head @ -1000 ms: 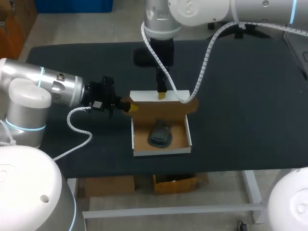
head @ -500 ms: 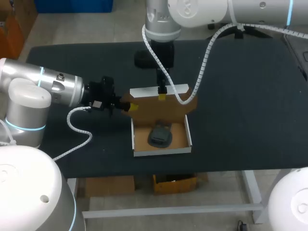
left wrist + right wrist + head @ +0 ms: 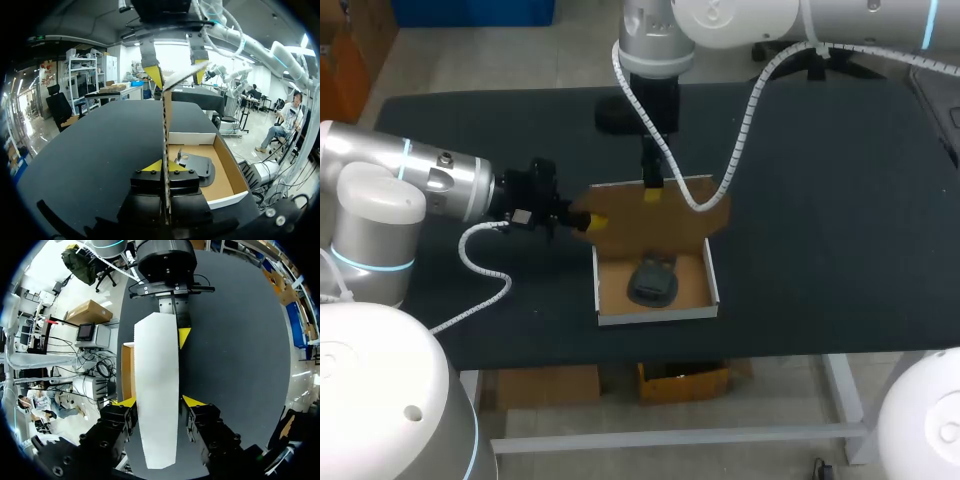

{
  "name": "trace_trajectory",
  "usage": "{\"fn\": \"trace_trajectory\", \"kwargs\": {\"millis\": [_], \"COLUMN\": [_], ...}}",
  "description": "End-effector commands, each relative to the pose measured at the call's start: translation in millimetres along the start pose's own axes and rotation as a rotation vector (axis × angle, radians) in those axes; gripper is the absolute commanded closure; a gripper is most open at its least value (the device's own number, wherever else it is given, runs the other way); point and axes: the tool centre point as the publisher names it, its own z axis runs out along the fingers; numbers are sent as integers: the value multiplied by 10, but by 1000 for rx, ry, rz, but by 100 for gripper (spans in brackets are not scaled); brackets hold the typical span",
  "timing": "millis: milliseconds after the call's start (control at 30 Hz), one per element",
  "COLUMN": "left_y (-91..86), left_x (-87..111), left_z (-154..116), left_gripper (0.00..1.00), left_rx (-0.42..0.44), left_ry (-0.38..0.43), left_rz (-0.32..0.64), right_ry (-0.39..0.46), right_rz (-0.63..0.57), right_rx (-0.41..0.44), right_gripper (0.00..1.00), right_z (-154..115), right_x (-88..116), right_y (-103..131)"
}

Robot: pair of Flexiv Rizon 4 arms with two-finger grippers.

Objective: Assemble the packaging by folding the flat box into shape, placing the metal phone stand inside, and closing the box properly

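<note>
The left gripper clamps the lid at its side edge. The right gripper straddles the top flap, fingers apart. Only the right wrist view misses the phone stand.

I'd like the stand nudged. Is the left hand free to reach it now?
Probably not: the left hand is shut on the lid's side flap, though the stand lies uncovered in the box.

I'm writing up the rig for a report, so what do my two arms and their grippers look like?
The left arm and right arm are rounded silver-white tubes with light-blue rings at the joints. A white coiled cable runs along each to a black, blocky gripper. The left gripper and right gripper each have two yellow-tipped fingers.
</note>
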Motion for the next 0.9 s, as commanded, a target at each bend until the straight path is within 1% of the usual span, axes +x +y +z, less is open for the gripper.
{"fn": "trace_trajectory", "kwargs": {"millis": [33,100,367,467,633,833,900], "left_y": [8,8,8,8,8,8,8], "left_x": [1,1,1,1,1,1,1], "left_z": [5,5,5,5,5,5,5], "left_gripper": [100,100,100,100,100,100,100], "left_rx": [2,2,2,2,2,2,2], "left_ry": [0,0,0,0,0,0,0], "left_rz": [1,1,1,1,1,1,1], "right_ry": [-19,-25,-61,-74,-83,-89,-91], "right_rz": [-5,-9,-2,-2,-3,-7,-8], "right_rx": [-5,-16,-16,-16,-16,-16,-15], "right_gripper": [50,50,50,50,47,44,42], "right_z": [-110,-165,-383,-453,-517,-568,-577], "right_x": [85,91,61,18,-56,-223,-260], "right_y": [-29,-37,-78,-85,-80,-68,-64]}}
